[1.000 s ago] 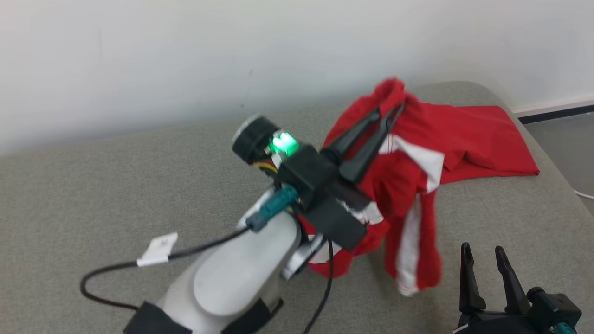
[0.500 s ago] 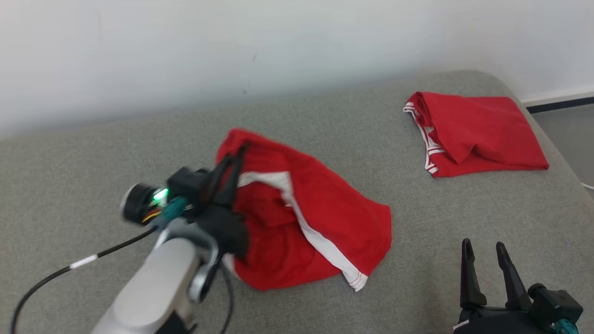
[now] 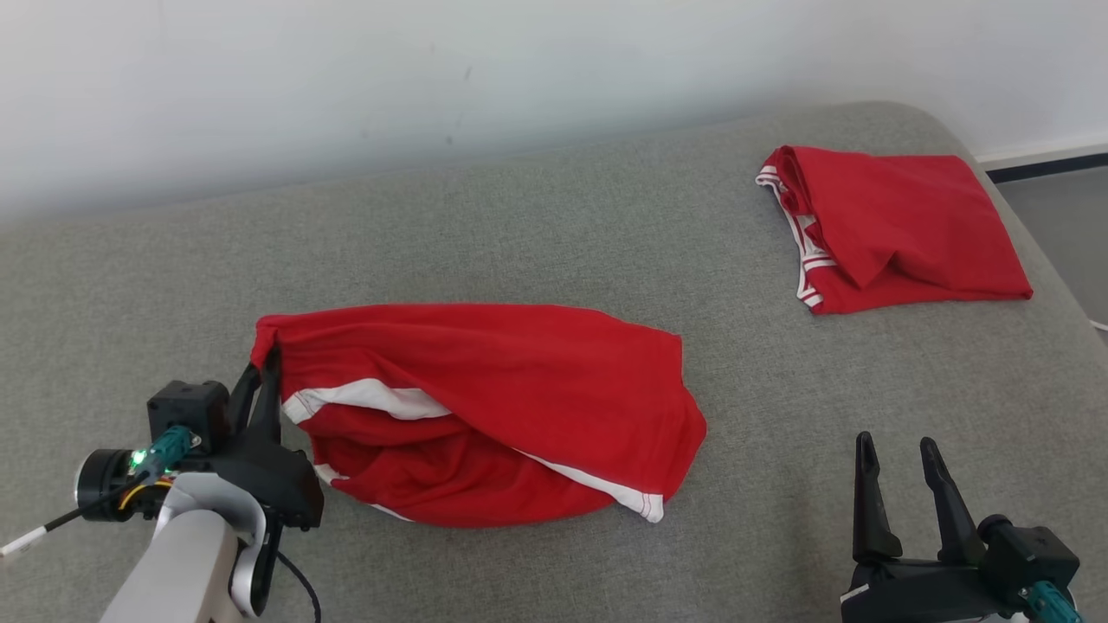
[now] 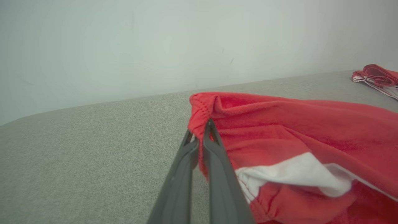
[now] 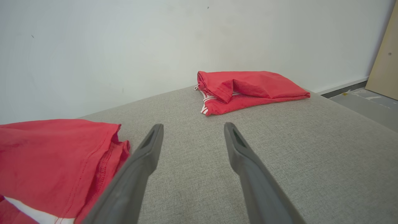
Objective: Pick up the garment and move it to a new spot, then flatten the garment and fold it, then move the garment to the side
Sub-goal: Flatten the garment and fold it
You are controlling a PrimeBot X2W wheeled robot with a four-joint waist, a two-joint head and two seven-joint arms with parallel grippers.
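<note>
The garment (image 3: 485, 407) is red with white stripes and lies crumpled on the grey cushion, left of centre. My left gripper (image 3: 264, 368) is shut on its left corner; the left wrist view shows that gripper (image 4: 201, 126) pinching a fold of the red garment (image 4: 295, 130). At the lower right of the head view my right gripper (image 3: 896, 450) stands open and apart from the cloth. In the right wrist view that open gripper (image 5: 192, 127) holds nothing, with the garment's (image 5: 53, 161) right end at the lower left.
A second red garment (image 3: 892, 229) lies folded at the far right of the grey cushion (image 3: 563, 234), seen too in the right wrist view (image 5: 248, 88). A white wall (image 3: 433, 69) runs behind. The cushion's right edge drops to the floor (image 3: 1060, 225).
My left gripper has carried the garment down and left, and the cloth now lies spread on the cushion. The second folded garment is uncovered. The right gripper stayed put.
</note>
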